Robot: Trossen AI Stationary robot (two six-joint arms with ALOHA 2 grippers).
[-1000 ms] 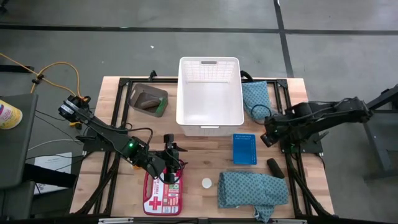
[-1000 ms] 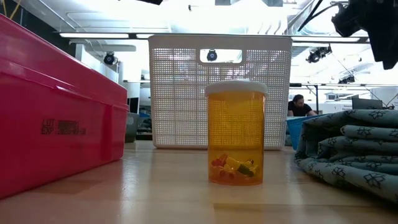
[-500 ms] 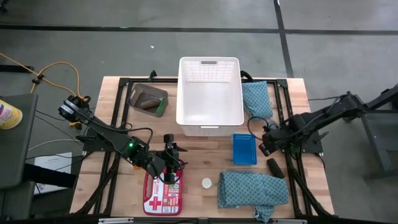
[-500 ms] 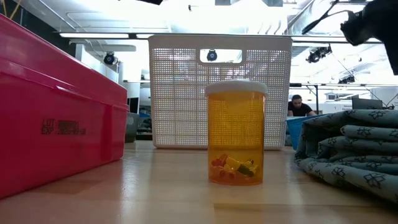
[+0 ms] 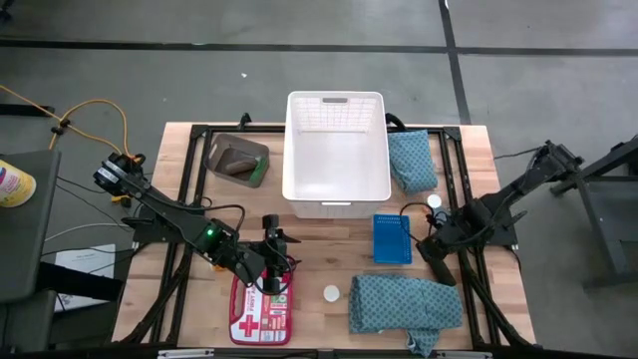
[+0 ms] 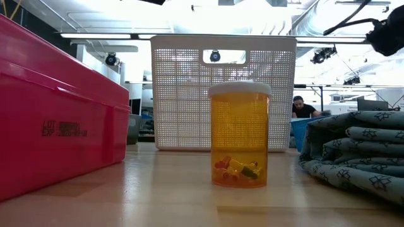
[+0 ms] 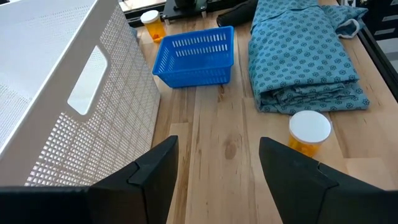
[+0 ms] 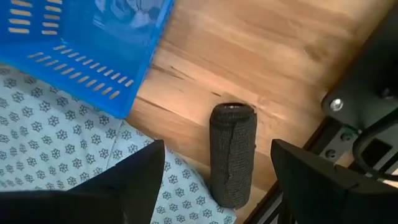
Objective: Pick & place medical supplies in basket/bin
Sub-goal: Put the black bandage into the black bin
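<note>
My right gripper (image 5: 431,249) hangs open just over the black roll (image 5: 442,269). In the right wrist view its fingers stand on either side of the roll (image 8: 231,152) without touching it; the roll lies on its side on the wood. One teal cloth (image 5: 404,304) lies near the front edge and another (image 5: 411,160) beside the white basket (image 5: 336,189). The grey bin (image 5: 237,160) holds a brown roll and a green piece. An orange bottle with a white cap (image 5: 330,293) stands upright. My left gripper (image 5: 271,264) waits open over the red kit.
A flat blue tray (image 5: 392,237) sits between the basket and the near teal cloth. A red first aid kit (image 5: 261,309) lies at the near left. A second white-capped bottle (image 5: 434,200) stands beside the far cloth. The black table frame (image 8: 367,124) runs close by the roll.
My right gripper has moved from beside the far teal cloth toward the table's near edge and down, and now stands over the black roll. The left arm and all the objects have kept still.
</note>
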